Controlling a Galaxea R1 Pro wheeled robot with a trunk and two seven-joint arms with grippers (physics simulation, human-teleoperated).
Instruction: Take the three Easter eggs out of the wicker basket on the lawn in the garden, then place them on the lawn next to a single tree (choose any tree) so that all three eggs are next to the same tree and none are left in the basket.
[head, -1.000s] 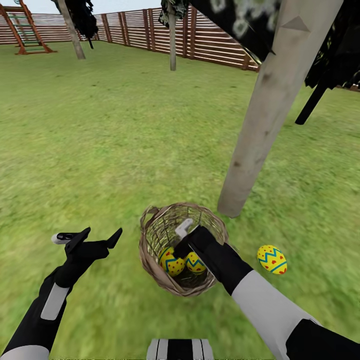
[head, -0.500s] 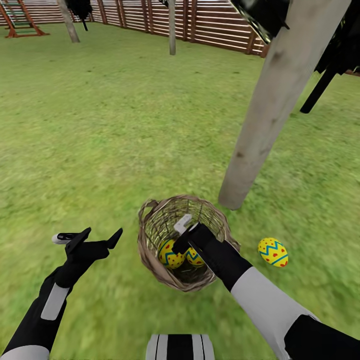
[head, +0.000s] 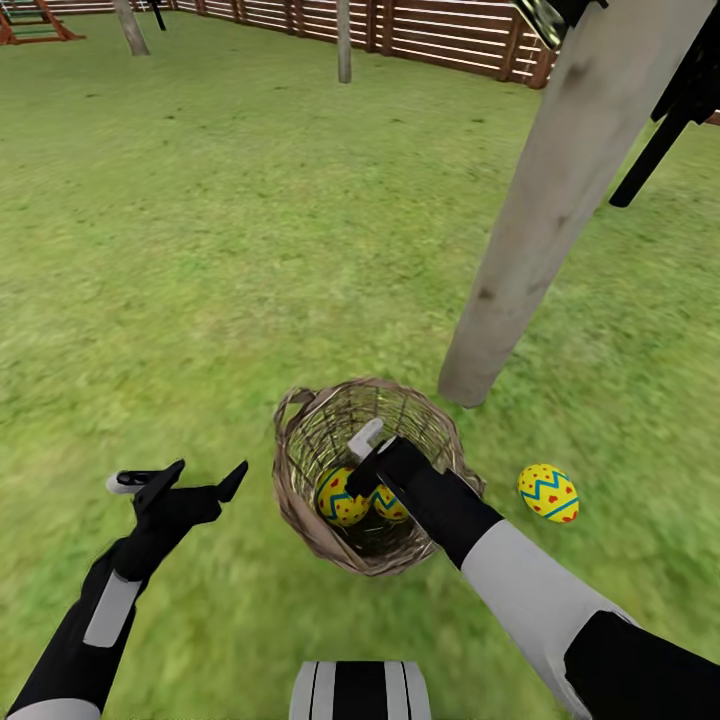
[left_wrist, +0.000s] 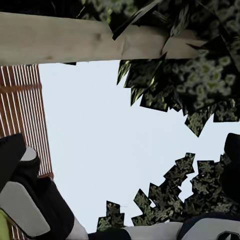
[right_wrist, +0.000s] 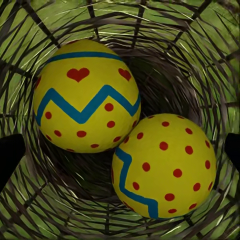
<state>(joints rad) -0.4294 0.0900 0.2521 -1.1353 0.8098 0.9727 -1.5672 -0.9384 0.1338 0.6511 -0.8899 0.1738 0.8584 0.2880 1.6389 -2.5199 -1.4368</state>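
The wicker basket (head: 300, 500) stands on the lawn (head: 200, 250) just in front of me, near the foot of a pale tree trunk (head: 545, 215). Two yellow eggs lie in it: one with a blue zigzag and red hearts (right_wrist: 85, 95), one mostly red-dotted with a zigzag low on its side (right_wrist: 165, 165). My right gripper (head: 360, 472) reaches down into the basket and is open, its dark fingertips (right_wrist: 10, 157) either side of the eggs and not touching them. A third egg (head: 548, 493) lies on the grass right of the basket, close to the trunk. My left gripper (head: 197, 478) hovers open and empty left of the basket.
A brown slat fence (head: 450, 35) runs along the back, with two more trunks (head: 343, 40) before it. A dark thin stem (head: 655, 150) slants at the right behind the near trunk. In the left wrist view, sky, leaf sheets (left_wrist: 200, 75) and the trunk (left_wrist: 55, 37) show.
The whole view has tilted downward, so the camera moved. My right gripper has sunk slightly deeper into the basket over the two eggs. The left arm has hardly moved.
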